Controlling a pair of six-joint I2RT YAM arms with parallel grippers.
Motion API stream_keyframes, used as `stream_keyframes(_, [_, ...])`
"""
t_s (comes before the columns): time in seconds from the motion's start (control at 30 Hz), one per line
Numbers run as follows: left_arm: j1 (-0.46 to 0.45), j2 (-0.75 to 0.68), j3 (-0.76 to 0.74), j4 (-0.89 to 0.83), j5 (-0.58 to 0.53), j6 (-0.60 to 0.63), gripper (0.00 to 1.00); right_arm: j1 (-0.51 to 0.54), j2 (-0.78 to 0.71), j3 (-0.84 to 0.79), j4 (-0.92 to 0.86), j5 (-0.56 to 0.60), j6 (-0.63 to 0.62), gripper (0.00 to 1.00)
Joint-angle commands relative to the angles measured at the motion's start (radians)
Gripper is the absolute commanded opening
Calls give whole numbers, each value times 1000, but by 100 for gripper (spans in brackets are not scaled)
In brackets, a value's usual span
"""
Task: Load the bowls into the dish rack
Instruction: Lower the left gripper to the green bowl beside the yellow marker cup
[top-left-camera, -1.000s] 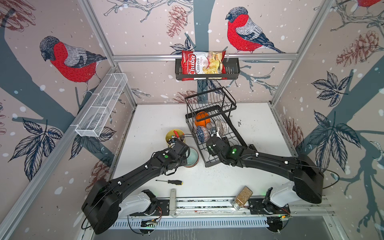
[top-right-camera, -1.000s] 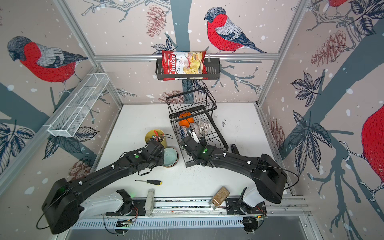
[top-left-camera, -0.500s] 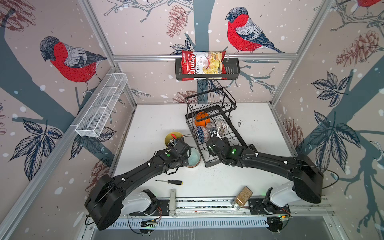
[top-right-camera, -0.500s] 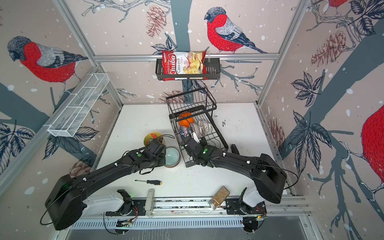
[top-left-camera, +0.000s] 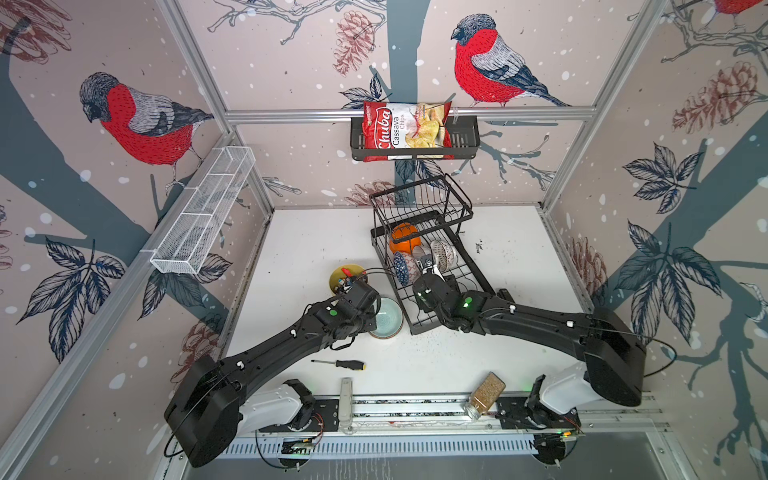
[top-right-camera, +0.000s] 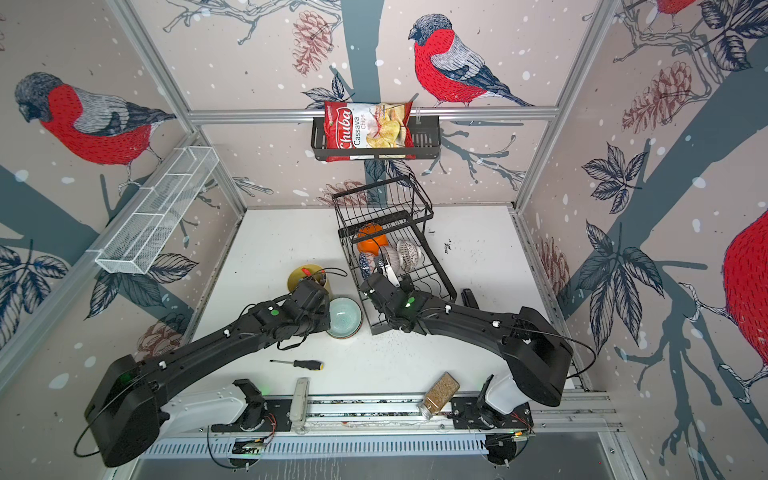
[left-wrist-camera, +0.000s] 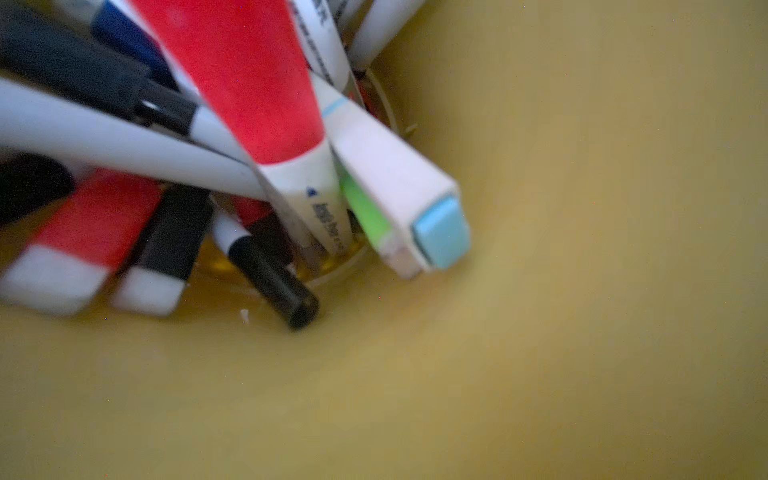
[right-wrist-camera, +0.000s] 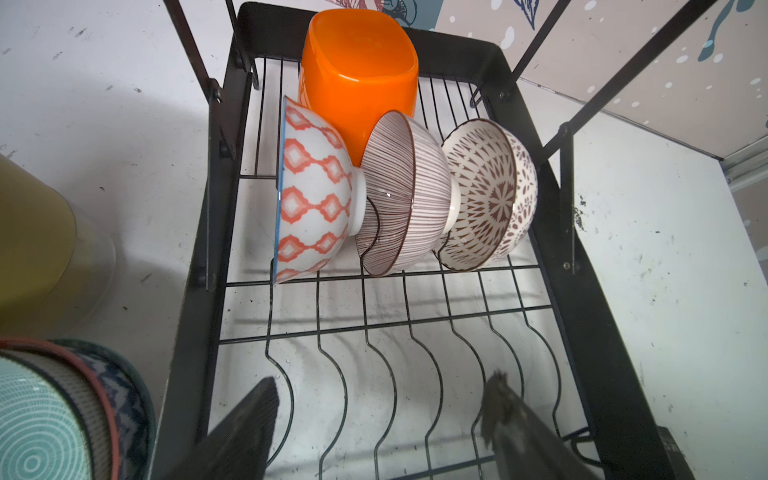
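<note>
Several bowls stand on edge in the lower tray of the dish rack (right-wrist-camera: 582, 291): the orange one (right-wrist-camera: 357, 83), a blue-red patterned one (right-wrist-camera: 311, 195), a pink-striped one (right-wrist-camera: 407, 195) and a lattice one (right-wrist-camera: 486, 195). The pale teal bowl (top-left-camera: 387, 318) sits upright on a stack of other bowls beside the rack (top-left-camera: 478, 274). My left wrist (top-left-camera: 359, 297) hangs over the teal bowl's left rim and the yellow cup (top-left-camera: 343, 274). It hides the fingers, which are shut; what they grip is unseen. My right gripper (right-wrist-camera: 378, 395) is open and empty above the tray's wavy wires.
The yellow cup (left-wrist-camera: 582, 208) of markers fills the left wrist view. A screwdriver (top-left-camera: 345, 364) and a spice jar (top-left-camera: 486, 392) lie near the front edge. On the walls hang a black basket with a chips bag (top-left-camera: 411, 133) and a white mesh shelf (top-left-camera: 203, 212).
My left arm has shifted slightly at the teal bowl and its gripper has closed. The right arm and the racked bowls have not moved.
</note>
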Motion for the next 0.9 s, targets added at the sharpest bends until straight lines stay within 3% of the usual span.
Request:
stream_keyframes(0.0, [0, -8, -4, -23, -4, 15, 0, 0, 4, 11, 15, 12, -2, 79])
stream_keyframes(0.37, [4, -43, 12, -17, -38, -3, 0, 1, 15, 26, 24, -10, -10, 78])
stream_keyframes(0.87, [9, -137, 21, 71, -9, 78, 0, 3, 1, 47, 24, -76, -23, 78])
